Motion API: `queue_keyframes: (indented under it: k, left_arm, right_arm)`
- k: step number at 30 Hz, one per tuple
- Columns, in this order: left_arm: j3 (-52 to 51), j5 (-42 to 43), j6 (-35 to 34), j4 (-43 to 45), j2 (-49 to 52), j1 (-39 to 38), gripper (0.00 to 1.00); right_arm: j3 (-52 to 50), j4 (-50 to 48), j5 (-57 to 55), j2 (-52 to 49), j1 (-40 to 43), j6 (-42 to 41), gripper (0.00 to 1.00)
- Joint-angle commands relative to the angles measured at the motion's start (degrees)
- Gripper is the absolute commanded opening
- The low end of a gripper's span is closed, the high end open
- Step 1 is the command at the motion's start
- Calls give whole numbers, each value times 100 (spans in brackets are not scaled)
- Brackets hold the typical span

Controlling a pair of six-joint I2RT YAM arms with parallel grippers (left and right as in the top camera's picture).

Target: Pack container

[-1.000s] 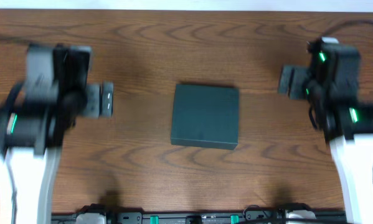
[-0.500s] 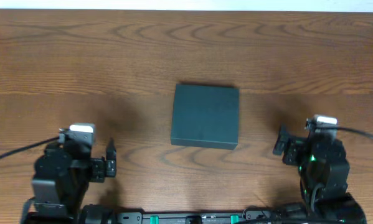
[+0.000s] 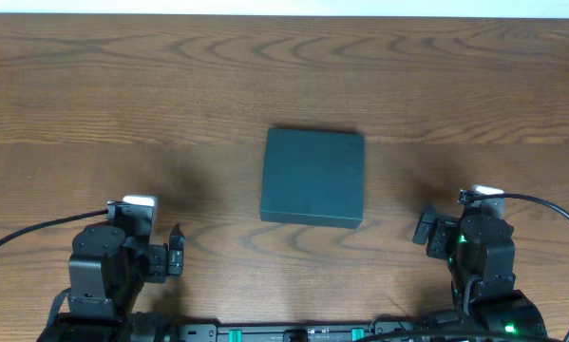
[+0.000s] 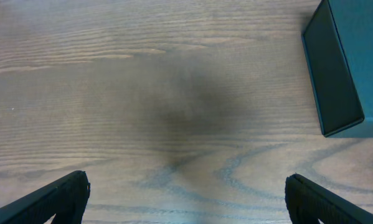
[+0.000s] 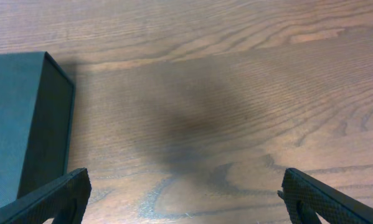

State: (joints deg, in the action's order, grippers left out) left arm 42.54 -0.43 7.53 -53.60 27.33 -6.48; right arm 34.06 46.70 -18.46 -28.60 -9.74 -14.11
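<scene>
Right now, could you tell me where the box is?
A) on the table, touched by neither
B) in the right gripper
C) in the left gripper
A: the box lies on the table, and the open left gripper and right gripper are both clear of it.

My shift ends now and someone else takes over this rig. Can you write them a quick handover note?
Left gripper: open, empty, by the near edge of the table, left of the container.
Right gripper: open, empty, by the near edge, right of the container.
The container sits mid-table, lid shut, touched by neither arm.
Done: lid looks closed; the contents cannot be seen.
Left: confirm it is packed.
</scene>
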Motion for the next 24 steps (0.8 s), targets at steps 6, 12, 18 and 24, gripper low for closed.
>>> queue_keyframes:
  k: [6,12,18,24]
  left_arm:
    - [-7,-28,35,-7,28,-13,98]
    - [-7,-28,35,-7,28,-13,99]
    - [-7,-28,35,-7,28,-13,99]
    - [-7,-28,35,-7,28,-13,99]
  right_arm:
    - [-7,13,-61,9,-42,-109,99]
    - [-7,87,-61,76,-66,-109,99]
    - [-7,247,-63,540,-63,-85,99]
    - [-87,376,994,2094,-39,-85,99]
